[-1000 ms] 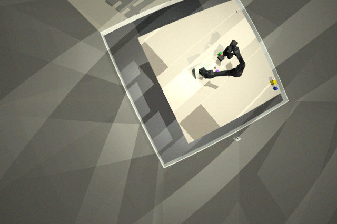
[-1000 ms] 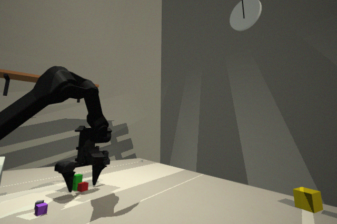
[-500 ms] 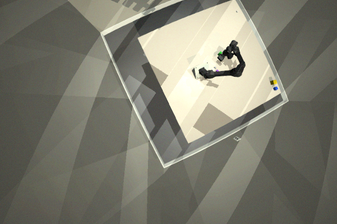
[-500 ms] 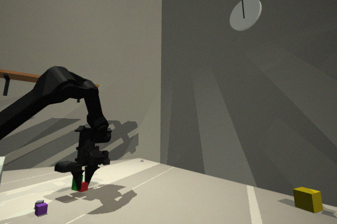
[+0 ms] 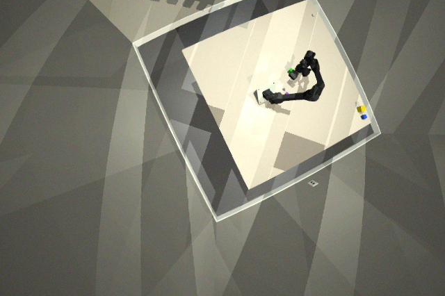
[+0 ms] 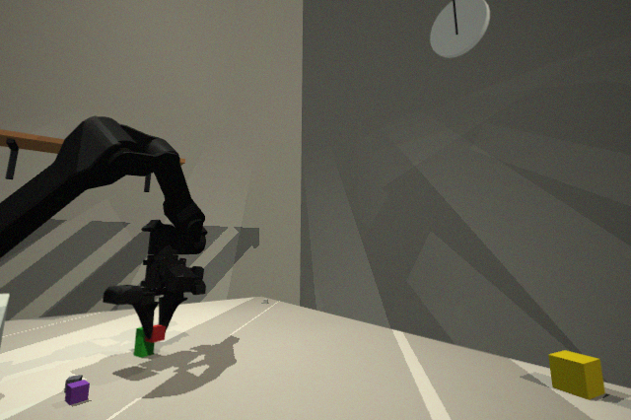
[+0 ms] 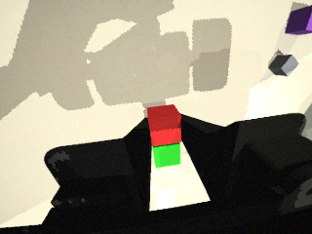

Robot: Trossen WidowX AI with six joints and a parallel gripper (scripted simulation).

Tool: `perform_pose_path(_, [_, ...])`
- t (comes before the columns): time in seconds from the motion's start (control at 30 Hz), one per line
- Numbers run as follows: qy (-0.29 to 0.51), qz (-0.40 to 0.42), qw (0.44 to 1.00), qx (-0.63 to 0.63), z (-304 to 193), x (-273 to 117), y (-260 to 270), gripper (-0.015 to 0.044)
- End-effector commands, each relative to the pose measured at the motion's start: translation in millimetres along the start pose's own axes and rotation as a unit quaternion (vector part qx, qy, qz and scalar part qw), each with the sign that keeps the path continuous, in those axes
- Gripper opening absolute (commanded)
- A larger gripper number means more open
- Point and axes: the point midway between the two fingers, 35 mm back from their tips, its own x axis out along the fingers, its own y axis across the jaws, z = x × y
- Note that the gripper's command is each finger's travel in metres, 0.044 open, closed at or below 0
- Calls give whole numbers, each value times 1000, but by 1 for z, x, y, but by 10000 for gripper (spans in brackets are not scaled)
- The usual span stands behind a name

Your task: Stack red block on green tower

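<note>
Clamping the red block between them, the fingers held it raised off the counter, level with the top of the green tower and just beside it. The exterior view showed the block's side nearly against the tower's upper edge. A sideways move at that height would likely shove the tower over; the block needed lifting higher first. A purple block sat well apart.

purple block low in the left corner of the exterior view, yellow block way off at lower right, round wall clock up top, wooden shelf at left
</note>
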Motion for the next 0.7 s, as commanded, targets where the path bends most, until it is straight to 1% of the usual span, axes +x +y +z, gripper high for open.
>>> perform_pose_path(0.0, [3,5,1000,6,0,-22,2,0])
perform_pose_path(0.4, [4,5,1000,5,0,-83,2,0])
perform_pose_path(0.67, [4,5,1000,5,0,-88,1,0])
